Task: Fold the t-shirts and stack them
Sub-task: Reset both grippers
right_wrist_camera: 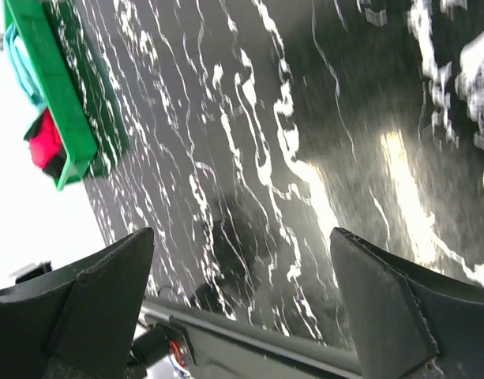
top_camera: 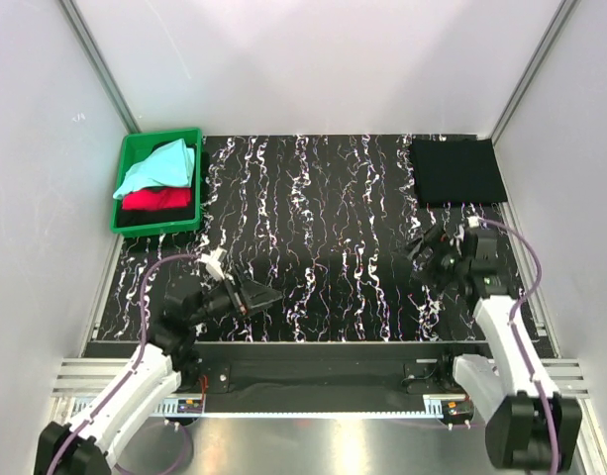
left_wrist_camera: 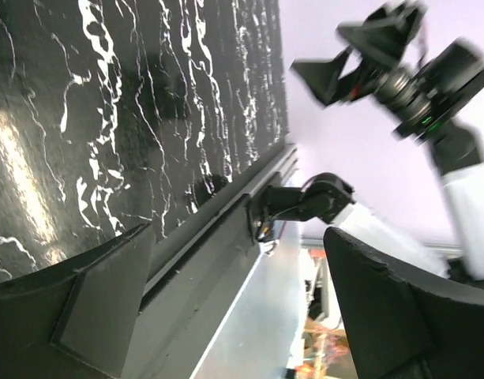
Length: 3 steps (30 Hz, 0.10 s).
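The left end effector [top_camera: 264,295] and right end effector [top_camera: 418,256] are black, on white, purple-cabled arms [top_camera: 145,379].

We count two black tees [top_camera: 457,171], one pale aqua tee [top_camera: 156,166] and one red tee [top_camera: 154,200]: four shirts. We spot one green crate [top_camera: 152,226] and two grippers, left gripper [top_camera: 258,295] and right gripper [top_camera: 422,259].

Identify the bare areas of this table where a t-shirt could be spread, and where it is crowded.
Free patch: the middle of the table, bordered by the green crate far left, the folded black t-shirt far right, and the open left gripper and right gripper at the near side. Crowded: the crate, filled by the aqua t-shirt, red t-shirt and other black t-shirt.
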Motion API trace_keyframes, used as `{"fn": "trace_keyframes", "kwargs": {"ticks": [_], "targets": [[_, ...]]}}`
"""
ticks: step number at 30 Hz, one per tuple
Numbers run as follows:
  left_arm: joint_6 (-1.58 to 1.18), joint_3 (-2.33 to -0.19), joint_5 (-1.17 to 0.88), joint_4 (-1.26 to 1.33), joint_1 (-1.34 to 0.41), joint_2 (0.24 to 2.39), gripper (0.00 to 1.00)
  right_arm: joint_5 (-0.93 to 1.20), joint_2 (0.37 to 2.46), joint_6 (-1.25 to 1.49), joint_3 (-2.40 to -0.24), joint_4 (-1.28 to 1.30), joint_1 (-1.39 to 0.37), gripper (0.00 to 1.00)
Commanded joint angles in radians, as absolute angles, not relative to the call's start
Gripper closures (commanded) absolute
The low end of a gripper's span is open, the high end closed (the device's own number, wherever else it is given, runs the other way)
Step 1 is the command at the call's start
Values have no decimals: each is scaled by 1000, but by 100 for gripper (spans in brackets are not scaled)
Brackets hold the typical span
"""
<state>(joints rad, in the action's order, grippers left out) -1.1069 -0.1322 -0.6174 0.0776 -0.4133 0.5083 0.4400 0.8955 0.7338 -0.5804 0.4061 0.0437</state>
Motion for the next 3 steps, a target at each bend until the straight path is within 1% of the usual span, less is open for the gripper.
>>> {"fn": "trace_keyframes", "kwargs": {"ticks": [1,2,3], "targets": [[-1239,-80,-627,205,-417,422,5,492,793,779,-503,370,38,0],[-1264,-42,-632,256,-419,407,5,506,763,781,-477,368,38,0],[-1290,-23,-635,288,-419,387,4,573,750,775,-465,365,40,0]]}}
